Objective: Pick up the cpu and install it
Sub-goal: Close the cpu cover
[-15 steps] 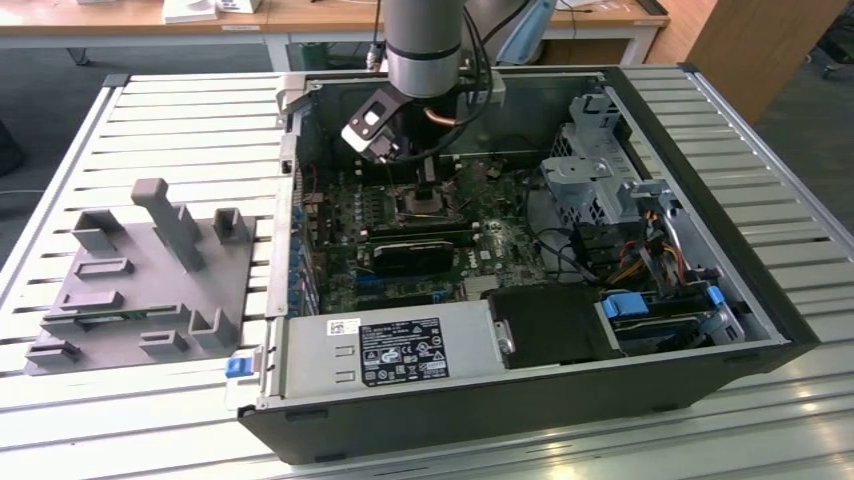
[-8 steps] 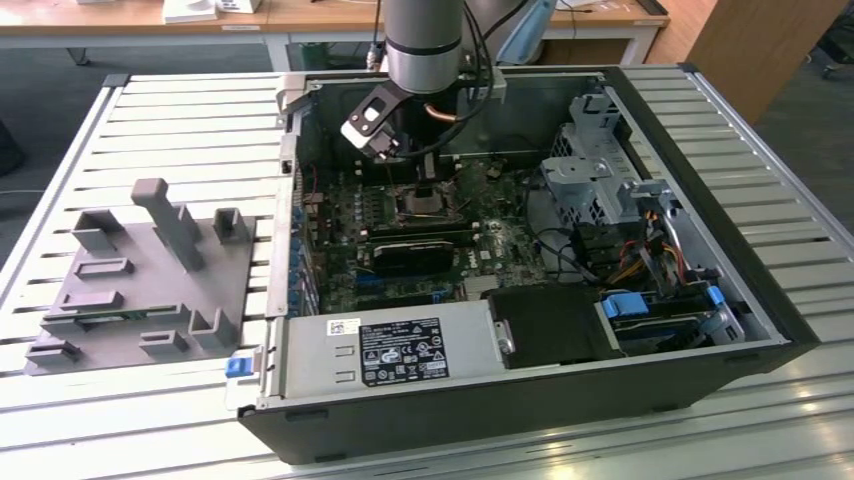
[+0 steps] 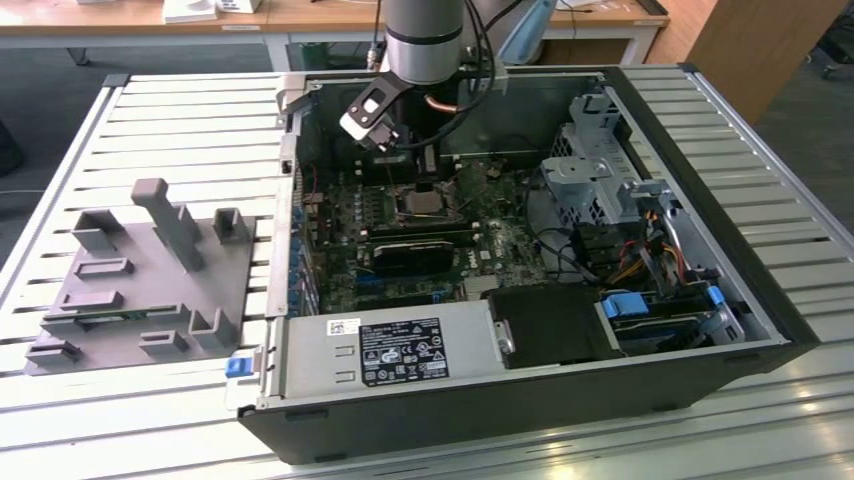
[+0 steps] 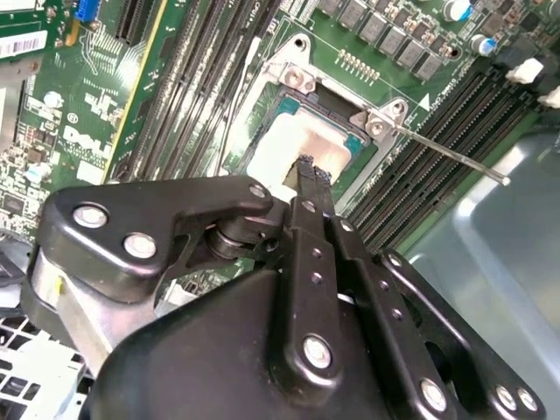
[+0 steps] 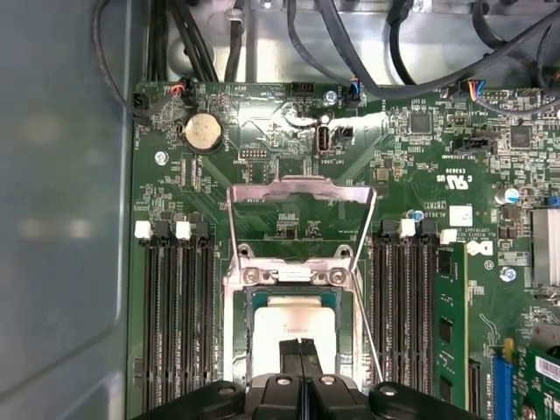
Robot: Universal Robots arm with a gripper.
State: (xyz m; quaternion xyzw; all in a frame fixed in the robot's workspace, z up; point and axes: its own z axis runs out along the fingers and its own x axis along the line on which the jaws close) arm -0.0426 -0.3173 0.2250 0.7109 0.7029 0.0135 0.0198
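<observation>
**CPU SEATED IN SOCKET, FINGERS CLOSED ABOVE IT**

Clock refs: exterior view, dial centred on the socket, 12 = far side.

1. End effector. The gripper has its 2 fingers pressed together w/ nothing btwn them. The tips sit over the middle of the cpu. Contact vs. a hair gap can't be told. Judgement: closed tips make 1 narrow point, fit for pressing or checking a flat plate, not for lifting it.

2. Task item. The cpu lies flat inside the socket frame, silvery top up, edges parallel to the frame. In the exterior view it is directly under the arm. Judgement: placement looks done, retention not.

3. Why parts stand as they do. The load plate is hinged up and back, and the lever is swung out free. This leaves the socket mouth open from above.

4. Edges and room.
- Memory slots flank the socket on 2 sides. They are low, so there is no obstruction.
- Black card at 6 o'clock, near.
- Drive cage at 3 o'clock, apart.
- Case wall at 12 o'clock, near.
- Grey fixture tray at 9 o'clock, outside the case on the table, well apart.
- Judgement: straight up is the only free path. Sideways travel at this height is tight on the load-plate side.
</observation>
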